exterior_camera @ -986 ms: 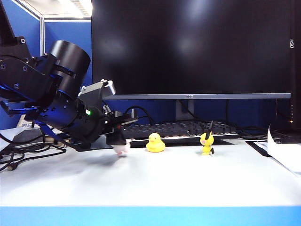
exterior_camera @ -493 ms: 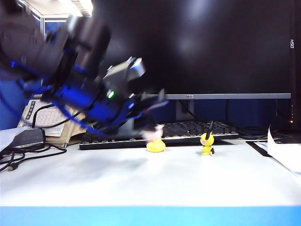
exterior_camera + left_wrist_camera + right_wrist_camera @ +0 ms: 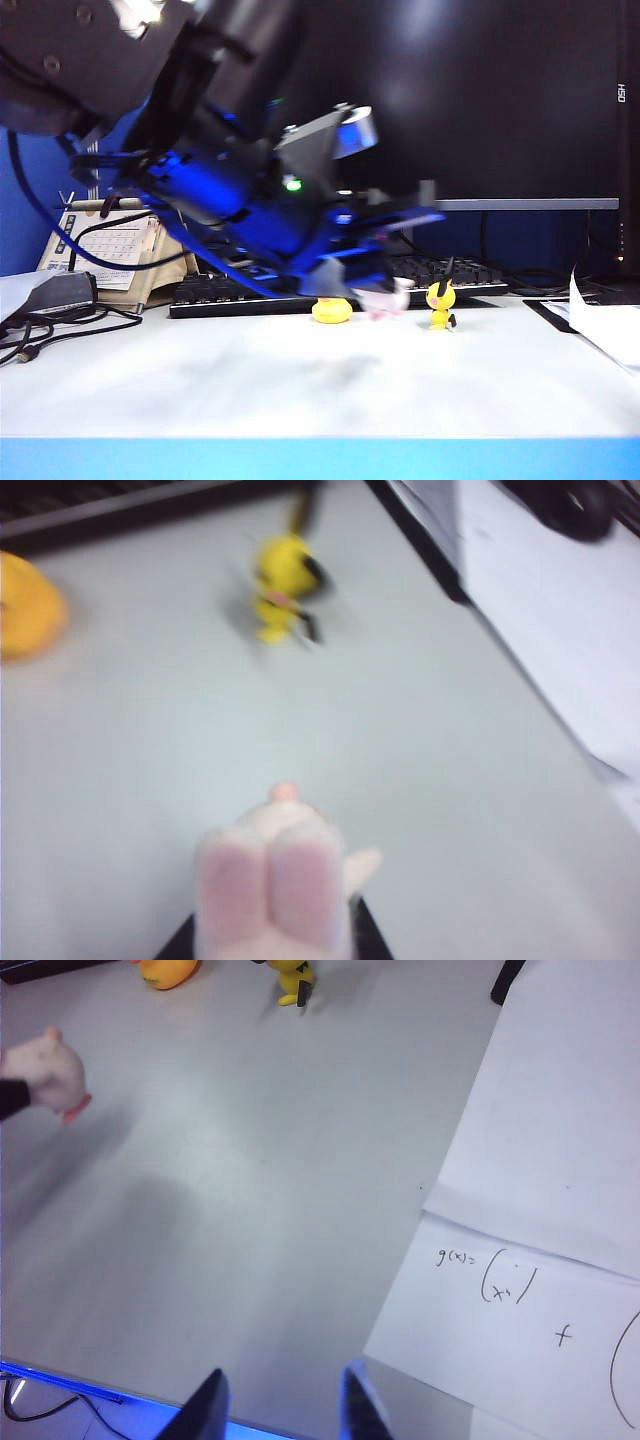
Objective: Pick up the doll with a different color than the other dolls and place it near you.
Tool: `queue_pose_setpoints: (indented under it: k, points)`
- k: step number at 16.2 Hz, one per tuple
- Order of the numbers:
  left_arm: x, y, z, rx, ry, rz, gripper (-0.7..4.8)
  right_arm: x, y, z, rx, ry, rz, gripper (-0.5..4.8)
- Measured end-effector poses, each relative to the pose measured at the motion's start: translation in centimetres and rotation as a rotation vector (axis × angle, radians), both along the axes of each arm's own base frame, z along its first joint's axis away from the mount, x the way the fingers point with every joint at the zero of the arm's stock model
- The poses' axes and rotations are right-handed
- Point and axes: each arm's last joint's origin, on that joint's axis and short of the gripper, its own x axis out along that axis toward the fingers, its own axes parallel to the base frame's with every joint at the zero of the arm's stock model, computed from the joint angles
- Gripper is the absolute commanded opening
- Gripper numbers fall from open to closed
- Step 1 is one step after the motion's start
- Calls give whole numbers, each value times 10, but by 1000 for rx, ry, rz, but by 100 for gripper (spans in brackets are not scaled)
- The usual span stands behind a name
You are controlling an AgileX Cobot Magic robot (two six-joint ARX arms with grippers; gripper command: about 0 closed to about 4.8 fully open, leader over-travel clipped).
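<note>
The doll with a different color, a pale pink rabbit [image 3: 385, 298], hangs just above the table between the yellow duck [image 3: 331, 310] and the yellow eared figurine [image 3: 439, 303]. My left gripper [image 3: 388, 285] is shut on it. In the left wrist view the rabbit [image 3: 275, 875] fills the jaws of my left gripper [image 3: 272, 948], with the duck [image 3: 25, 615] and the figurine [image 3: 285, 590] beyond it. My right gripper [image 3: 285, 1410] stands open over the table's front edge, holding nothing. In its view the rabbit [image 3: 45, 1068] shows far off, in front of the duck [image 3: 168, 970] and the figurine [image 3: 293, 980].
A black keyboard [image 3: 470, 272] and a large monitor [image 3: 420, 100] stand behind the toys. White paper sheets [image 3: 605, 325] lie at the right, close to my right gripper [image 3: 540, 1210]. A desk calendar [image 3: 105, 245] and cables [image 3: 50, 320] sit at the left.
My left arm has swung to the right with the rabbit, lifting it off the table left of the duck and carrying it past the duck toward the eared figurine.
</note>
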Motion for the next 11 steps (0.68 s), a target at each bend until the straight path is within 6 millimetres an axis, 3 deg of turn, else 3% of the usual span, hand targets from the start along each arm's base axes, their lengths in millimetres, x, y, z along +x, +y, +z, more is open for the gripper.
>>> queue_pose_setpoints:
  k: [2, 4, 11]
  points:
    - [-22, -13, 0, 17, -10, -20, -6, 0, 0, 0, 0, 0, 0, 148]
    - [-31, -18, 2, 21, -22, -20, -6, 0, 0, 0, 0, 0, 0, 148]
    - [-32, -16, -1, 52, -7, 33, -6, 0, 0, 0, 0, 0, 0, 148]
